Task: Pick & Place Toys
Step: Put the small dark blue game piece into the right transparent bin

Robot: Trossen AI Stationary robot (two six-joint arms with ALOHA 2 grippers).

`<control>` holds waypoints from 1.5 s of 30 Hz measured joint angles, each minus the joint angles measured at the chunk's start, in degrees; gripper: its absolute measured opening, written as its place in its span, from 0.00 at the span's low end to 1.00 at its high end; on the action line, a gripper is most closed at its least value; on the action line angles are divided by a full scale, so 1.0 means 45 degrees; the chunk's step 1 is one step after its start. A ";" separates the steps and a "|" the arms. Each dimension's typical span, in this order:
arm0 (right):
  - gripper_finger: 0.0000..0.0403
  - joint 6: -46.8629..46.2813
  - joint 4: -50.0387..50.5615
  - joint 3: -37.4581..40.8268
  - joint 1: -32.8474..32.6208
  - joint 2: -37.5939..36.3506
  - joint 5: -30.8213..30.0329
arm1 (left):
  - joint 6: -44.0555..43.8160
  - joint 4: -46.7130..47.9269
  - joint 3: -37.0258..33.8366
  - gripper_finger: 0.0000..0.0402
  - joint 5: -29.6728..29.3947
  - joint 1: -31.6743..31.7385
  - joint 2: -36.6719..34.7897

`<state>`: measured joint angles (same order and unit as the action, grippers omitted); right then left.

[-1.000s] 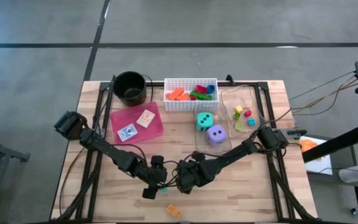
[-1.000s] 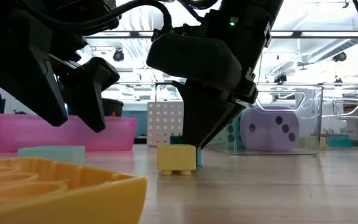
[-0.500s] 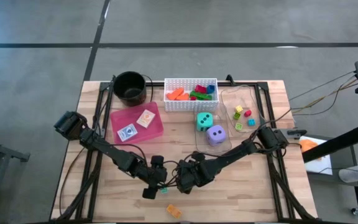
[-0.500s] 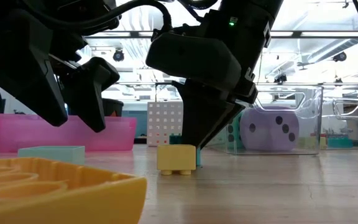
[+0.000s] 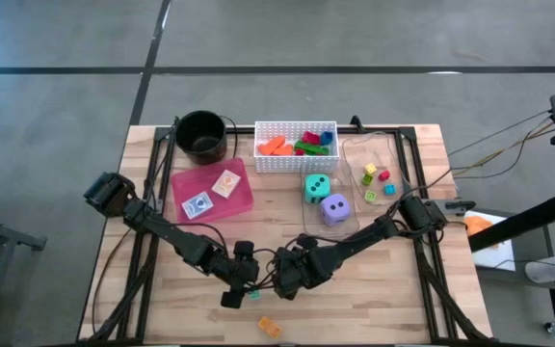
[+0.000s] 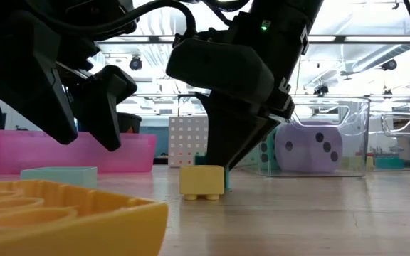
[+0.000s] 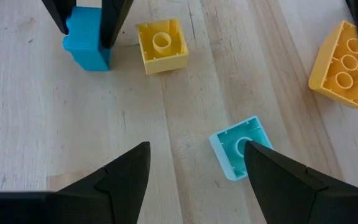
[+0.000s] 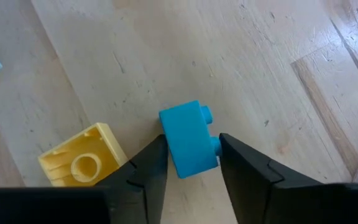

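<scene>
High view: both arms meet low at the front of the wooden table [image 5: 383, 299], end effectors close together; collision is the main risk if either swings. An orange block [image 5: 269, 328] lies near the front edge.

Low view: right end effector [image 6: 216, 160] stands down on the table just behind a yellow block [image 6: 202, 182], which a careless lift could knock.

Left wrist view: left end effector [image 7: 194, 168] hangs with fingers apart over bare wood beside a pale teal block [image 7: 238, 148]. Blocks are smooth, hard plastic, studded, light and easily skidded.

Right wrist view: right fingers [image 8: 145, 177] flank a blue block [image 8: 189, 139] lying on its side, contact not confirmed. A slick, narrow hold could let it twist out.
</scene>
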<state>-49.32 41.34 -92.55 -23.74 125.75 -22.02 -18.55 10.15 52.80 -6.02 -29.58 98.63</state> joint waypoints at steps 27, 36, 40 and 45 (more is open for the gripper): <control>0.46 -0.0005 -0.0418 0.0209 0.0042 0.0000 -0.0117 | 0.0000 0.0002 0.0000 0.66 0.0000 -0.0005 0.0000; 0.28 -0.0005 -0.0472 0.0214 0.0057 0.0000 -0.0117 | 0.0000 0.0000 0.0000 0.66 0.0000 -0.0009 0.0000; 0.24 -0.0005 -0.0640 0.0214 0.0084 0.0000 -0.0048 | -0.0005 -0.0010 0.0000 0.66 0.0000 -0.0015 -0.0005; 0.29 -0.0005 -0.0661 0.0219 0.0088 0.0001 0.0022 | -0.0005 -0.0010 0.0000 0.66 0.0002 -0.0015 -0.0005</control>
<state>-49.34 38.37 -91.57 -23.34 125.76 -21.92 -18.57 10.11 52.80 -6.01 -29.65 98.61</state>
